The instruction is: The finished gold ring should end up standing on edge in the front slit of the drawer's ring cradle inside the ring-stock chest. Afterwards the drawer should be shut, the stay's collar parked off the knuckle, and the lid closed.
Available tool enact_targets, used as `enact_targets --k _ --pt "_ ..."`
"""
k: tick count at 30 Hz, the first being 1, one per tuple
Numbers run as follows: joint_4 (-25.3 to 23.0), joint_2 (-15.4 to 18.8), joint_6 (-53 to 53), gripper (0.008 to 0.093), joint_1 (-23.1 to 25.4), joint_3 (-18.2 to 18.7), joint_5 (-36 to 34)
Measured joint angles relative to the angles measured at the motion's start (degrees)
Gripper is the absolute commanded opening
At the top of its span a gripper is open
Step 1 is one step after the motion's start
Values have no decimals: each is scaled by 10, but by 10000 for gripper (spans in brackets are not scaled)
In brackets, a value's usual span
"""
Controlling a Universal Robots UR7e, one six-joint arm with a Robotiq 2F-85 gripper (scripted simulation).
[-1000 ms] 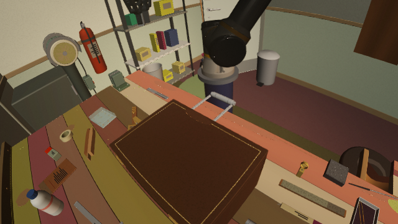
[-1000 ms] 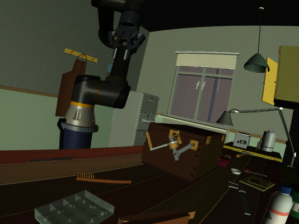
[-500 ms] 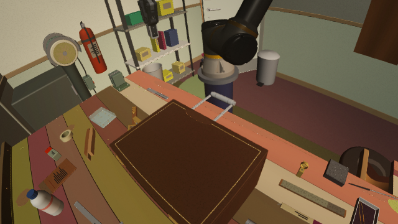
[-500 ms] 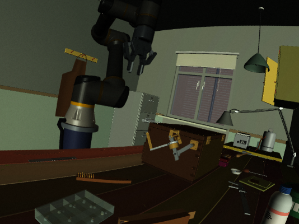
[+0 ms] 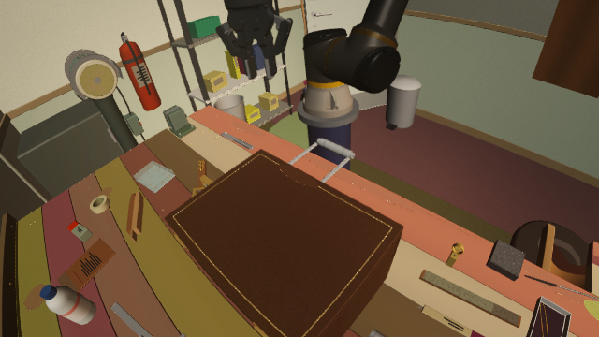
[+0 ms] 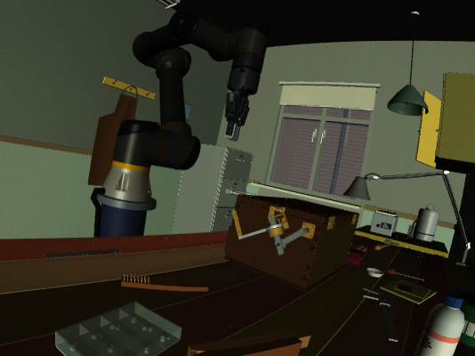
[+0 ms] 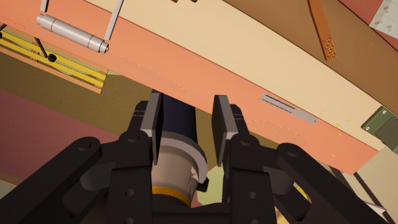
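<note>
My gripper (image 5: 256, 70) hangs high above the bench's far edge, well clear of the ring-stock chest (image 5: 285, 238). The gripper (image 7: 187, 125) is open and holds nothing. The chest's dark lid is closed and its silver lid handle (image 5: 334, 149) projects toward the arm's base. On the chest's end the folding stay (image 6: 275, 233) shows, with a brass collar on its arm. A small brass piece (image 5: 457, 249) sits on the bench to the right of the chest, next to a dark block (image 5: 506, 259).
A clear parts tray (image 5: 154, 176) lies left of the chest, with a tape roll (image 5: 99, 204), a wooden brush (image 5: 135, 219) and a white bottle (image 5: 70, 304) further left. A long file (image 5: 469, 297) lies right of the chest. The arm's base (image 5: 330, 112) stands behind the bench.
</note>
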Motion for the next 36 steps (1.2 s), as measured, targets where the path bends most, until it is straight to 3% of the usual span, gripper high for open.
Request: enact_targets --k 19,36 --pt "-64 18 -289 380 165 45 0" --pt "-89 26 -406 380 231 64 0"
